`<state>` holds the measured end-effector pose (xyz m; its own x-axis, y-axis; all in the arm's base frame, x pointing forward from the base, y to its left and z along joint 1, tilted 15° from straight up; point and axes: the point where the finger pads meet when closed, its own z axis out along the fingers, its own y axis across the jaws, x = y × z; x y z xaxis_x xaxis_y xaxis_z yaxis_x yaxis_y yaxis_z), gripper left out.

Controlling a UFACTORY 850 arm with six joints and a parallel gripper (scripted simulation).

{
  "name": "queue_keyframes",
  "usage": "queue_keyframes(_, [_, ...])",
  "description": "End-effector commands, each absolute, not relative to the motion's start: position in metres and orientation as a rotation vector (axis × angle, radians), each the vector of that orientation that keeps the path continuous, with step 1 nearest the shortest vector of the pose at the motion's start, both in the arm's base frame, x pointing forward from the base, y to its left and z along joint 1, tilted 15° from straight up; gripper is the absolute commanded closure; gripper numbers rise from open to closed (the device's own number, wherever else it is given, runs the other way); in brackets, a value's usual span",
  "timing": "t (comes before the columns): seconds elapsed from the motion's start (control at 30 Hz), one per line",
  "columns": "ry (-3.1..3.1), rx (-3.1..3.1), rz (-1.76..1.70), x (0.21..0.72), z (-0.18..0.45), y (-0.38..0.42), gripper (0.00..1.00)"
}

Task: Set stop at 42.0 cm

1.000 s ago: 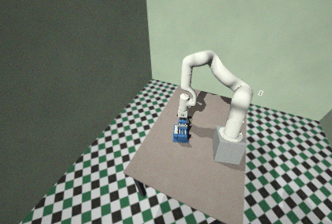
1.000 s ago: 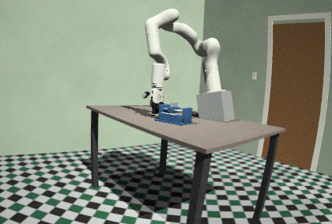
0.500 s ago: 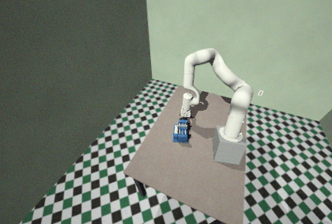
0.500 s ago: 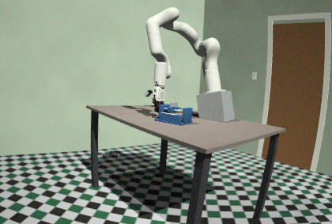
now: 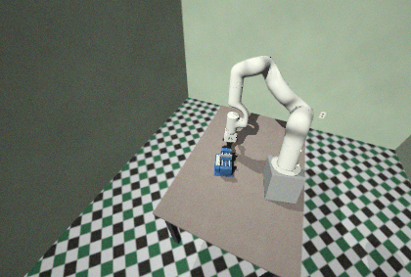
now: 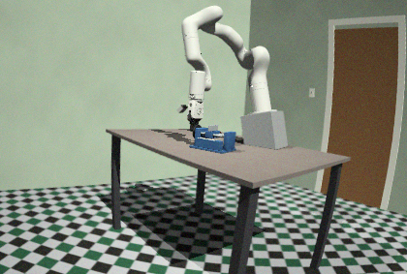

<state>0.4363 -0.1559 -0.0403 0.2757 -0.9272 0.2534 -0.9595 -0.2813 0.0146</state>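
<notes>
A small blue stop fixture with rails and a sliding block sits on the brown table; it also shows in the exterior view. Its handwheel is at the end nearest the arm's wrist and is too small to make out. My gripper points straight down onto that end of the fixture and is shut on the handwheel; it also shows in the exterior view. The stop's position along the rails is too small to read.
The arm's grey base box stands on the table to the right of the fixture. A brown door is in the wall beyond the table. The floor is checkered green, black and white.
</notes>
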Motion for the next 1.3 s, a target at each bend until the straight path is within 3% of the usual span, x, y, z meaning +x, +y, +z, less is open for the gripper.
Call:
queue_keyframes(0.0, [-1.772, 2.372, 0.291, 0.439, -0.036, -0.154, 0.94])
queue_keyframes(0.77, [-1.772, 2.372, 0.291, 0.466, -0.030, -0.145, 0.94])
queue_keyframes(1.27, [-1.772, 2.372, 0.291, 0.485, -0.060, -0.147, 0.94])
